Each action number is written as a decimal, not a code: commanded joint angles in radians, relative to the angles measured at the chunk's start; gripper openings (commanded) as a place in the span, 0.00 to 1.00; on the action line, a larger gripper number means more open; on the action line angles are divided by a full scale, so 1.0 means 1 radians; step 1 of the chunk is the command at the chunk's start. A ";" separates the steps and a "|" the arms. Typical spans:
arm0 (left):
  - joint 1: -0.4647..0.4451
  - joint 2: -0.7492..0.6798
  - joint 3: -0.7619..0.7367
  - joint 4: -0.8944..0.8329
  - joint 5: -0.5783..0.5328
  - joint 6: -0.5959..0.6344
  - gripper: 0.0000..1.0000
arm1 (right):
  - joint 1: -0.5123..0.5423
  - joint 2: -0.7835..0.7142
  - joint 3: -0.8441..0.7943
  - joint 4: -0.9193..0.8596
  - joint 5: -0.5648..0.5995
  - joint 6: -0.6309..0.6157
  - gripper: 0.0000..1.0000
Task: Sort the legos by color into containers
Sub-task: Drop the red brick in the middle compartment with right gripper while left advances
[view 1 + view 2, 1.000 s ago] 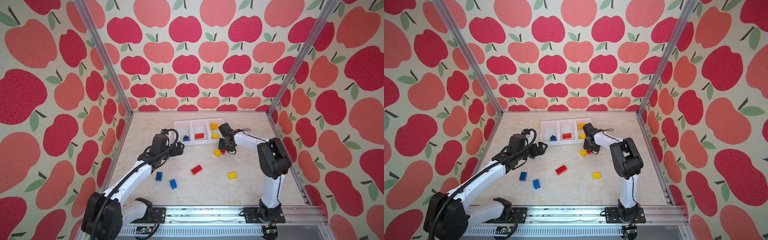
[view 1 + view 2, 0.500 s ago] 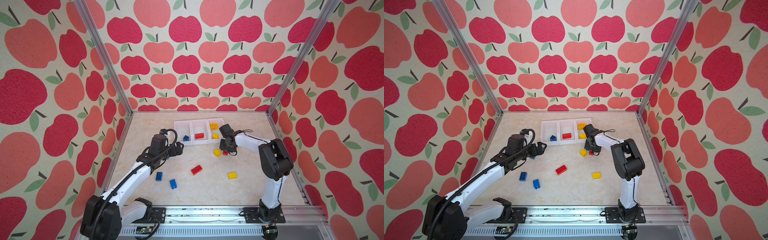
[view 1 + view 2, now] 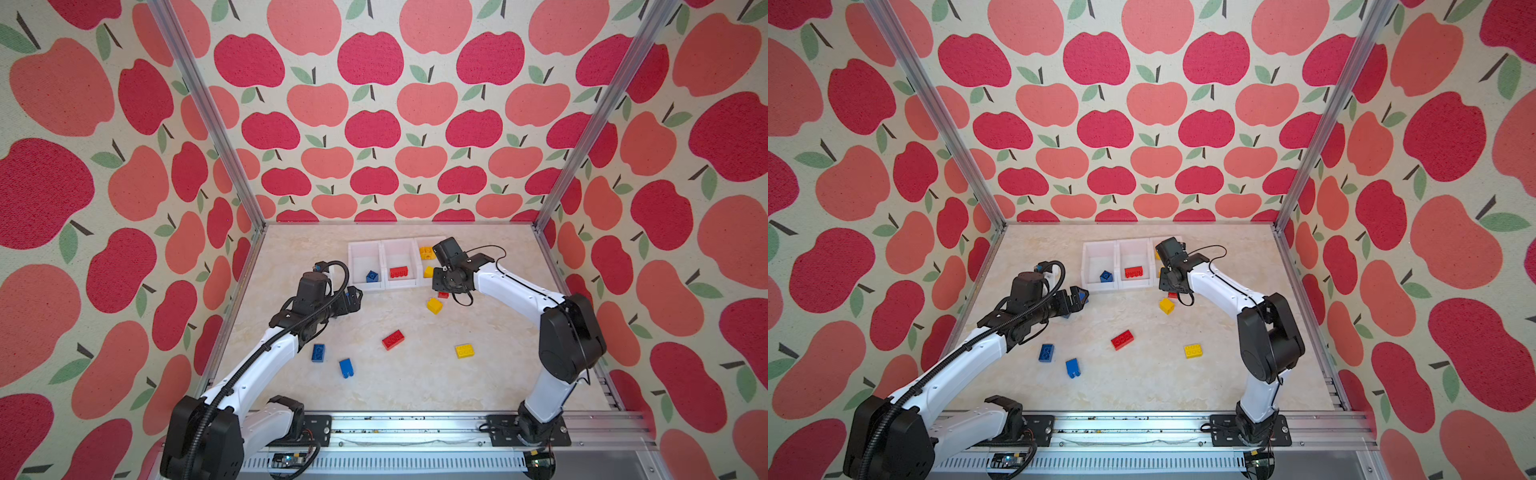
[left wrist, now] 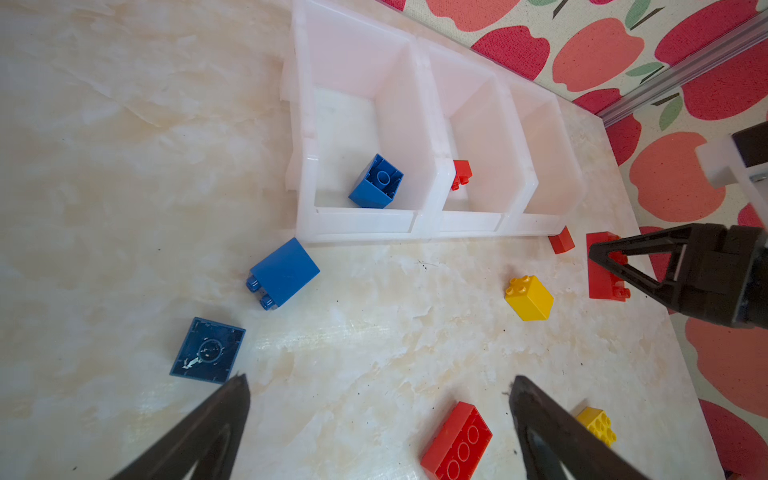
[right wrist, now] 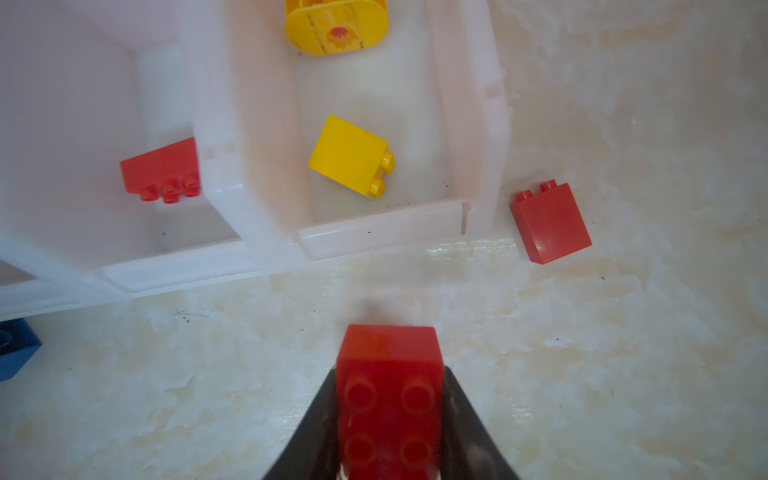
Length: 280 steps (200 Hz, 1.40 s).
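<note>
At left, the left gripper (image 4: 380,386) hangs with jaws spread wide over bare table (image 4: 374,324). The nearest blue brick (image 4: 206,351) lies outside the gap, so closing here would, we judge, catch nothing or knock it askew. At centre stand the containers (image 4: 361,220). At right, the right gripper (image 5: 388,374) pinches a red brick (image 5: 388,353) before the yellow-holding end bin (image 5: 382,232). Released too soon, it would land among yellows, not in the middle bin (image 5: 178,266).

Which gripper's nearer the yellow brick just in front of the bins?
Right. The right gripper hangs just behind the yellow brick, holding a red brick; the left gripper is open, far off to its left.
</note>
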State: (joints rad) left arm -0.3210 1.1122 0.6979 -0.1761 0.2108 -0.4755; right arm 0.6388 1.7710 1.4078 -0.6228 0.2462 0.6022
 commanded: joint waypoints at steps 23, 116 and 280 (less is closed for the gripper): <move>0.008 -0.020 -0.011 -0.021 0.006 -0.011 0.99 | 0.043 0.087 0.176 -0.014 -0.008 -0.095 0.30; 0.025 -0.036 -0.012 -0.042 0.005 -0.003 0.99 | 0.064 0.372 0.530 -0.010 -0.001 -0.199 0.31; 0.047 -0.032 -0.006 -0.093 -0.023 0.004 0.99 | 0.056 0.660 0.908 -0.078 0.064 -0.283 0.58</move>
State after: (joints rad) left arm -0.2810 1.0752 0.6960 -0.2302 0.2092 -0.4805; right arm 0.6937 2.4241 2.2803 -0.6682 0.2951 0.3317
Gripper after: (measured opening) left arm 0.994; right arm 0.556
